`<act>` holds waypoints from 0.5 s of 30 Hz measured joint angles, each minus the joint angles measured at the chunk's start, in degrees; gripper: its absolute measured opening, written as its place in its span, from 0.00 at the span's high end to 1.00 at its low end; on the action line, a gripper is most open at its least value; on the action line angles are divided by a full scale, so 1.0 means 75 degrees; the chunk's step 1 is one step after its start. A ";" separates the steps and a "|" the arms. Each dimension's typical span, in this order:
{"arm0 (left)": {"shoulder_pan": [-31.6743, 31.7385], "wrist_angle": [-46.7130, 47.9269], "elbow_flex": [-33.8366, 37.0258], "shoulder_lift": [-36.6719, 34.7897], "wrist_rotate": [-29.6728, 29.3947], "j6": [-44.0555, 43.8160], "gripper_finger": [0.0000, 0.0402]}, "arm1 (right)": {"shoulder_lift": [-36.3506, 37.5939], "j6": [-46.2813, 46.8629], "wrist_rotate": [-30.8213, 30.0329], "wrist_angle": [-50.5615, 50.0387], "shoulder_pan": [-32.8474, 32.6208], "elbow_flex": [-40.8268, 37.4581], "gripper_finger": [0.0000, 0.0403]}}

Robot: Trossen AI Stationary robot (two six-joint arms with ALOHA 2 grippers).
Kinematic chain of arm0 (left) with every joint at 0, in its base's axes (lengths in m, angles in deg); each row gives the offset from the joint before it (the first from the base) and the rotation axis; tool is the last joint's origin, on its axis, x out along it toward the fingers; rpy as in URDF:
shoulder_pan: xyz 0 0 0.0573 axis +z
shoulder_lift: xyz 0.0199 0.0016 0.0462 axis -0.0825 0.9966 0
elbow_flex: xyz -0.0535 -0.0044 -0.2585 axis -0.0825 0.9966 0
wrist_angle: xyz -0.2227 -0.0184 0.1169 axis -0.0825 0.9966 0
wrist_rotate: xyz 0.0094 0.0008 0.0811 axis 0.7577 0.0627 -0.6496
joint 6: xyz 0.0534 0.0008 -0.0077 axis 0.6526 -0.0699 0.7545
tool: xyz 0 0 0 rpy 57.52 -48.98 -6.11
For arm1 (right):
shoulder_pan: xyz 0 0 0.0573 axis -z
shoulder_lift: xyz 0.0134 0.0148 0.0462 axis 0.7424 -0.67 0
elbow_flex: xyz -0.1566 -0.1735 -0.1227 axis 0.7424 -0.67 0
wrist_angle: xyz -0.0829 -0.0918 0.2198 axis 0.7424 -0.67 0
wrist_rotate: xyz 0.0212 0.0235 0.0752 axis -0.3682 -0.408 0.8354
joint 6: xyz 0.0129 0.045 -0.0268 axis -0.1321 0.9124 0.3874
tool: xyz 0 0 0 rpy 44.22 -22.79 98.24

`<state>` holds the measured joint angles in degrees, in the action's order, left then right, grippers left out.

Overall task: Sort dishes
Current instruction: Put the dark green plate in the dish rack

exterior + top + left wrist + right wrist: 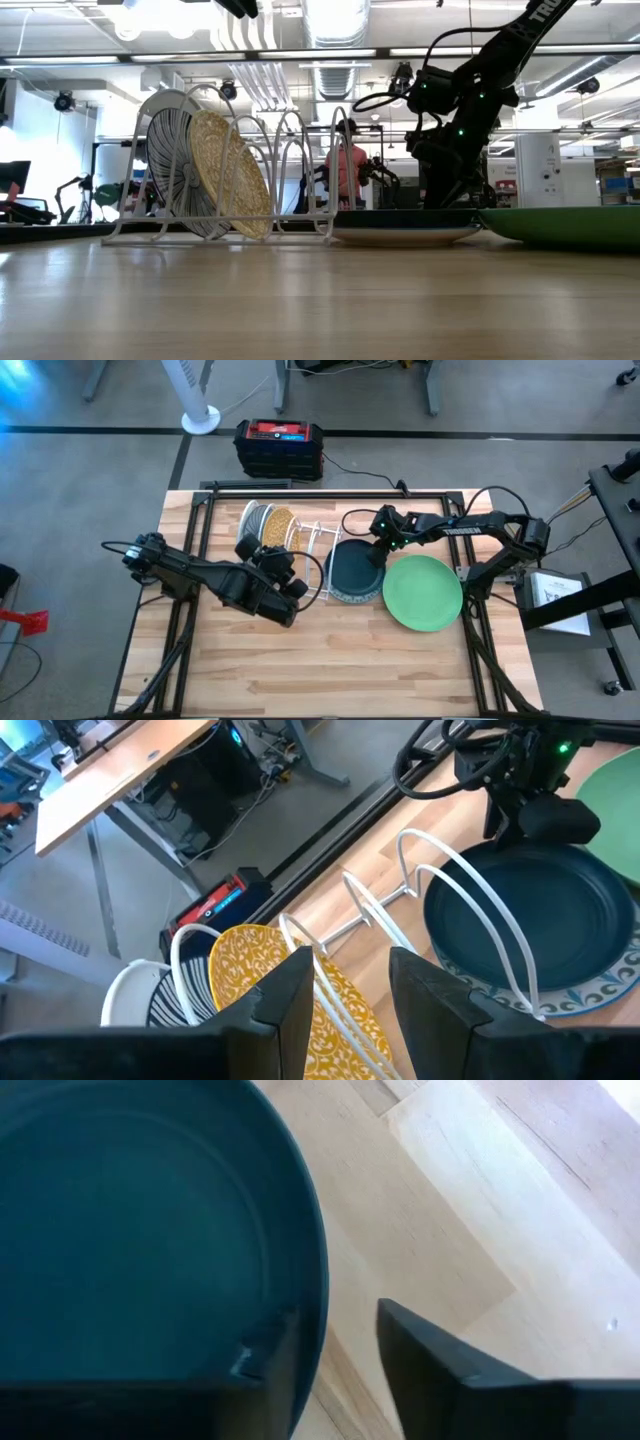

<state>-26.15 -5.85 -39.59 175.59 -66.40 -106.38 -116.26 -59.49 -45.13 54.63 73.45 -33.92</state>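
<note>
With the right gripper (330,1350) straddling the rim of the dark teal plate (355,568), which lies flat atop a patterned plate (600,995) beside the wire rack (315,550), its fingers should close squarely on the rim before lifting, while the left gripper (345,995) hovers part-open over the rack.

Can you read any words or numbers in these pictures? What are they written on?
"TROSSEN": white letters on the right arm, only just readable in the high view.
"TR...": start of the same white lettering on that arm in the low view; the rest is cut off.
White paper sheet beside the table: print too small to read.
Red-topped black box on the floor: label too blurred to read.
</note>
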 joint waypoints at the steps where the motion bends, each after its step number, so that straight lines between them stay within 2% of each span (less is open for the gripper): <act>1: -0.0013 0.0019 0.0000 0.0000 0.0000 -0.0043 0.69 | 0.0000 -0.0038 0.0003 0.0001 0.0000 0.0000 0.74; 7: -0.0070 0.0020 0.0000 0.0006 -0.0003 -0.0105 0.69 | 0.0010 -0.0205 0.0058 0.0026 0.0000 0.0001 0.97; 15: -0.0083 0.0020 0.0000 0.0006 -0.0006 -0.0104 0.69 | 0.0543 -0.0263 0.0002 -0.0382 0.0000 0.0074 0.99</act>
<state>-26.77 -5.70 -39.59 175.64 -66.44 -107.16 -112.18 -61.45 -45.11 51.77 73.45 -33.36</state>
